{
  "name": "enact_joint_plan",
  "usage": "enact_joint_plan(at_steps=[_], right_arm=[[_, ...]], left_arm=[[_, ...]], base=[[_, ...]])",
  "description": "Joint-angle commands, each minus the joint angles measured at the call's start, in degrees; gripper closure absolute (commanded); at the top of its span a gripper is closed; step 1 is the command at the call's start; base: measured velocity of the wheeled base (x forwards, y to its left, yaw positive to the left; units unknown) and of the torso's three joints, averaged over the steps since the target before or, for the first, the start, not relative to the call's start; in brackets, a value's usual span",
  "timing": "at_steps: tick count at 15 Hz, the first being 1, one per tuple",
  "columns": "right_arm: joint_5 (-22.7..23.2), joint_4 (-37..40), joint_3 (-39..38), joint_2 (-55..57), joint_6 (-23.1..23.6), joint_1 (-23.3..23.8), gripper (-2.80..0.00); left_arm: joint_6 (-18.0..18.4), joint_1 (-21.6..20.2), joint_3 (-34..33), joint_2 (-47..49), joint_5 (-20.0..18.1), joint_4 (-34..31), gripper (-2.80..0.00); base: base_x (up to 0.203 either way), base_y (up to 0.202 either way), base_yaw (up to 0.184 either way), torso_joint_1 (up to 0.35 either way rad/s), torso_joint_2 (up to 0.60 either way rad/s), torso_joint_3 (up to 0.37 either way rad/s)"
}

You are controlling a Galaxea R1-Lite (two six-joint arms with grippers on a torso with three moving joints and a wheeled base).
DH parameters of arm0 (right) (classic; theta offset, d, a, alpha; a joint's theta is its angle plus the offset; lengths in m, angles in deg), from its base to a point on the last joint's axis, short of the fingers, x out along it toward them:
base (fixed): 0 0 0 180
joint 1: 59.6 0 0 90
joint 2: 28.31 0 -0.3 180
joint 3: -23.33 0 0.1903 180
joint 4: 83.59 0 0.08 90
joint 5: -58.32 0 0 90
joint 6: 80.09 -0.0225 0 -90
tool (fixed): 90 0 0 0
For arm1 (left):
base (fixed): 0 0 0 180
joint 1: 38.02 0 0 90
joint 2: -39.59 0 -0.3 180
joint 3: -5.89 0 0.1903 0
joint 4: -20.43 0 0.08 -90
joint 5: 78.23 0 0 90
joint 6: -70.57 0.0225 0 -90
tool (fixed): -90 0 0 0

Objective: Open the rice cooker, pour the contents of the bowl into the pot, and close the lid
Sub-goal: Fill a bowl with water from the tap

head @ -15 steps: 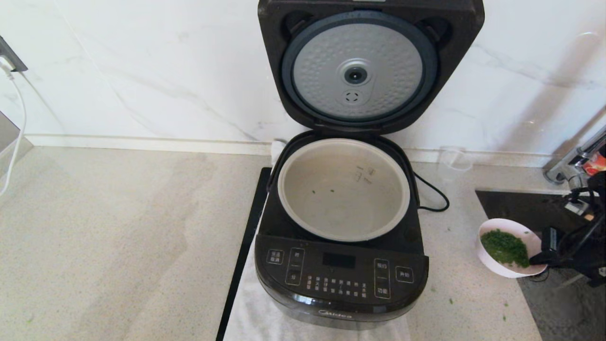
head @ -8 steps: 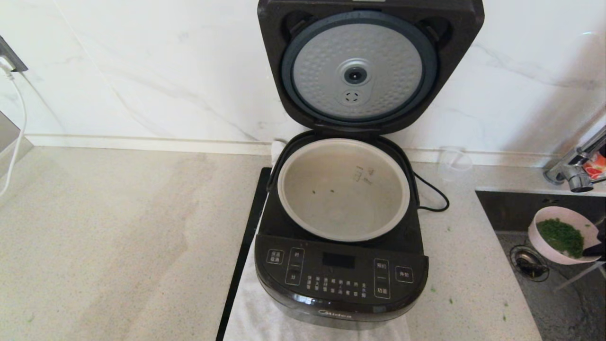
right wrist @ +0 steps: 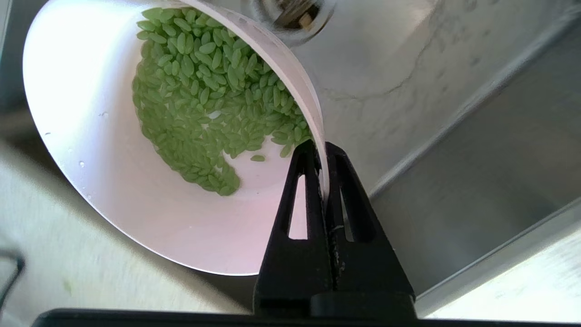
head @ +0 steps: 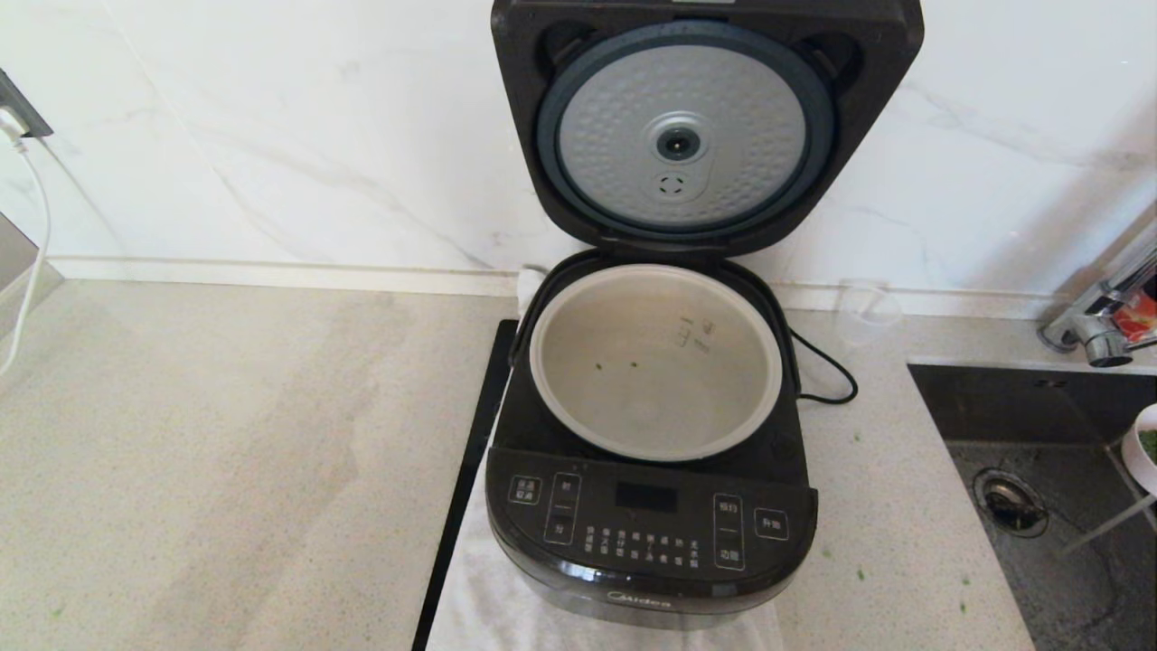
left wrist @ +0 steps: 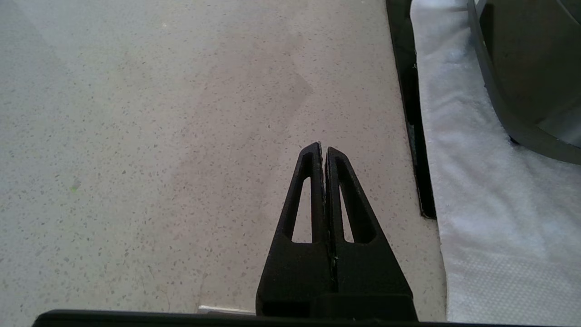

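The black rice cooker (head: 651,533) stands in the middle of the counter with its lid (head: 705,127) swung up, silver underside facing me. Its beige pot (head: 655,362) holds only a couple of green specks. The pale pink bowl (right wrist: 113,150) is tilted over the sink, and my right gripper (right wrist: 321,152) is shut on its rim. Green bits (right wrist: 213,95) lie heaped inside it. In the head view only a sliver of the bowl (head: 1146,457) shows at the right edge. My left gripper (left wrist: 323,150) is shut and empty above the counter, left of the cooker.
A sink (head: 1039,542) with a drain (head: 1011,500) lies at the right, a faucet (head: 1098,334) behind it. A clear plastic cup (head: 868,312) stands by the wall. A white cloth (head: 493,597) lies under the cooker. A black cord (head: 827,371) trails right.
The right gripper carried the bowl rightward from the counter's edge out over the sink, nearly out of the head view. Cooker, lid and pot stayed still.
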Motion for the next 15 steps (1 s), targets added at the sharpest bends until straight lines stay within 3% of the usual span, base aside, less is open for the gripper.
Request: enact_joint_plan(at_steps=[1, 7, 15], right_arm=[[0.75, 1.22, 4.54, 4.97, -0.12, 2.69, 0.0], [5.0, 10.52, 16.19, 11.4, -0.41, 5.44, 0.0], [6.25, 11.78, 19.07, 13.48, -2.44, 5.37, 0.0]], left_arm=[[0.0, 0.0, -0.09, -0.06, 0.01, 0.03, 0.0], [0.0, 0.0, -0.09, -0.06, 0.01, 0.03, 0.0], [0.0, 0.0, -0.09, -0.06, 0.01, 0.03, 0.0]], base=[[0.0, 0.0, 0.0, 0.0, 0.0, 0.0], [0.0, 0.0, 0.0, 0.0, 0.0, 0.0], [0.0, 0.0, 0.0, 0.0, 0.0, 0.0]])
